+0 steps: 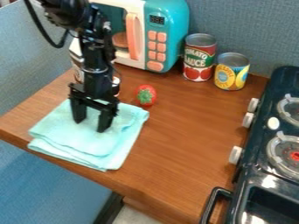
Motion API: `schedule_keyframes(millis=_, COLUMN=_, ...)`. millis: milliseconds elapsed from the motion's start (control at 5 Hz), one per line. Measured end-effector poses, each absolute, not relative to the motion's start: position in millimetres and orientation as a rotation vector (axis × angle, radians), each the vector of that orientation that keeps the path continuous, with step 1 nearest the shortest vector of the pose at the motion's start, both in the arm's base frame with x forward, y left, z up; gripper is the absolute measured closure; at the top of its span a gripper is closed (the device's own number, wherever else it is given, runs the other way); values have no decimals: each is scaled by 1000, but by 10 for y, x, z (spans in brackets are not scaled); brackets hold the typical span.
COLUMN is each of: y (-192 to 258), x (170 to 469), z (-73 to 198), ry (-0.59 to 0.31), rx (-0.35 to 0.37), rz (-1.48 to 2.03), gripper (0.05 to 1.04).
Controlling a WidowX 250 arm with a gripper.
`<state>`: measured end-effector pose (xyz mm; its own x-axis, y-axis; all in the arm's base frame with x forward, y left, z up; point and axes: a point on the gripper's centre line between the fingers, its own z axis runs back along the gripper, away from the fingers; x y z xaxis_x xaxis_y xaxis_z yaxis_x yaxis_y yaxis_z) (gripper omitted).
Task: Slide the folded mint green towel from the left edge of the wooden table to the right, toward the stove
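"Gripper hanging downward, fingers spread wide with a gap between them. What is beneath it?"

"Folded light-blue cloth. Both fingertips are over its back part; I can't tell if they touch it."

"And what carries it all?"

"A brown wooden table. The cloth lies near its left corner, reaching close to the front edge."

"What's the next biggest thing?"

"A dark toy stove along the table's right side, with pale knobs on the side facing the cloth. Then a teal and white toy microwave at the back edge, its pink handle upright."

"Anything by the arm?"

"Something white, partly hidden behind it. I can't tell what it is."

"And between microwave and stove?"

"Two upright cans near the back edge: a taller red and green can, just beside the microwave, and a shorter yellow can on its right."

"Smallest?"

"A red toy strawberry with green leaves, right of the gripper and just beyond the cloth's back right corner."
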<state>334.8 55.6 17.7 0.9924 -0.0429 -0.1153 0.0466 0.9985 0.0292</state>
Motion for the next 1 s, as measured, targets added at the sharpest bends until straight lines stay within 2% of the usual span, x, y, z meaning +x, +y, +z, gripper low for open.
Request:
schedule_keyframes(millis=400, y=96, x=3490, z=183, ry=78, rx=-32, rz=-128, gripper=79)
schedule_keyframes(millis=800, y=-233, x=3280, z=184, ry=132, rx=-50, rz=-222, gripper=79)
schedule_keyframes(millis=1000, y=-270, x=3277, z=190, ry=133, rx=-74, rz=-218, gripper=81)
